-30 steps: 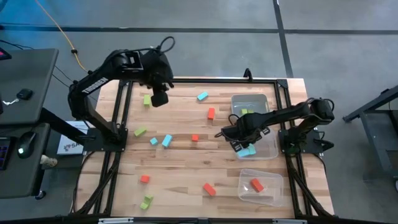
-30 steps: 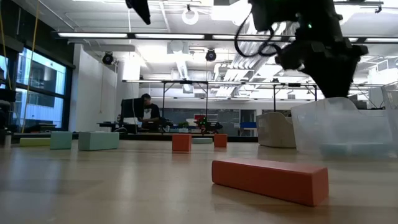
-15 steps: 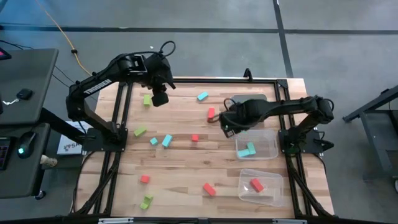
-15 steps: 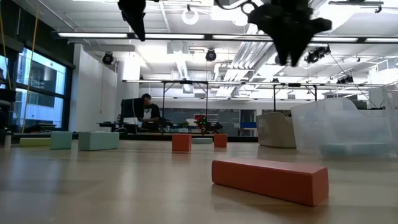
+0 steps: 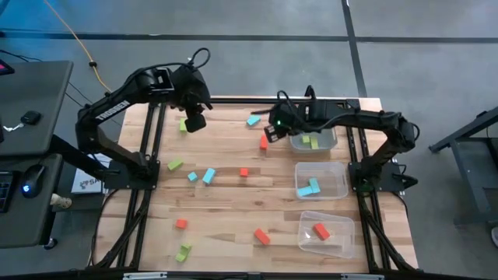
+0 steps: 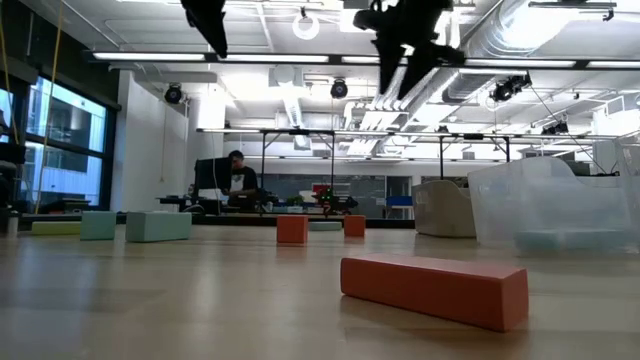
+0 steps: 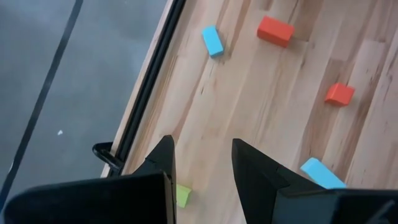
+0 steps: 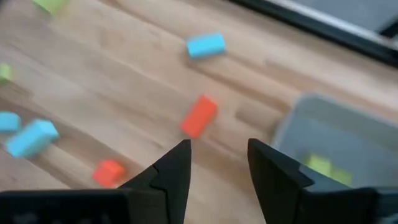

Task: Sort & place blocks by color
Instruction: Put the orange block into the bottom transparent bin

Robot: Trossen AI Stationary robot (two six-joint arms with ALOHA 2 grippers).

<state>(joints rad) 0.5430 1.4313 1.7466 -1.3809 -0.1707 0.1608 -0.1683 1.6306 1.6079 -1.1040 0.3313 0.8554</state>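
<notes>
— Where's the right gripper [image 5: 272, 129] now?

— Up over the far side of the table [image 5: 233, 233], between the light blue block [image 5: 253, 120] by the far edge and the red-orange bar [image 5: 264, 141] just nearer. Its fingers are parted and there's nothing between them.

— So which one is it after?

— My guess is the light blue block; through the wrist camera that block sits ahead of the jaws, beyond the red-orange bar. It lies close to the far edge, so I'd want it to drop straight down, with the fingers across the block's short sides, and keep clear of the frame.

— And then?

— Carry it to the middle bin, the one already holding blue blocks. The bin at the near right corner [image 5: 327, 233] has the red-orange one.

— The left gripper [image 5: 195, 122]?

— Hanging near the far left corner, right above a lime green block [image 5: 184, 124], fingers a little apart, empty.

— Much left?

— Plenty. Green, blue and red-orange blocks are scattered along the left side and the near edge.
</notes>
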